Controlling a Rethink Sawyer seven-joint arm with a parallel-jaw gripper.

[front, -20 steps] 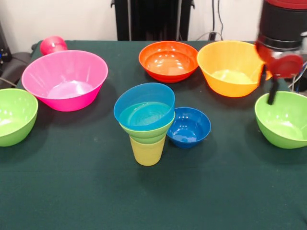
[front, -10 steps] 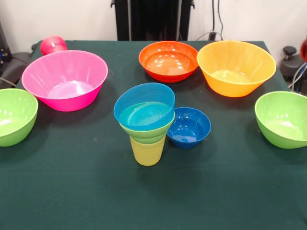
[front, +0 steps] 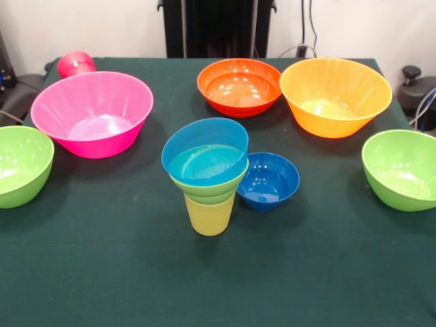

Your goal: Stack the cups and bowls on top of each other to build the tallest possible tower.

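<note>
The arm, at the right edge a second ago, has drawn out of sight, so the claw's opening and load cannot be told. The tower (front: 206, 174) stands untouched mid-table: yellow cup (front: 210, 215), lime bowls, light blue bowl (front: 204, 151) on top. The dark blue bowl (front: 268, 180) sits just right of it, seemingly touching; judged the likeliest next piece, the tower being far from finished

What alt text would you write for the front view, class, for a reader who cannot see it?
A small tower stands mid-table: a light blue bowl nested over green bowls on a yellow cup, with a dark blue bowl beside it. Around it sit pink, orange-red, yellow-orange and two lime green bowls. No robot arm shows.
</note>
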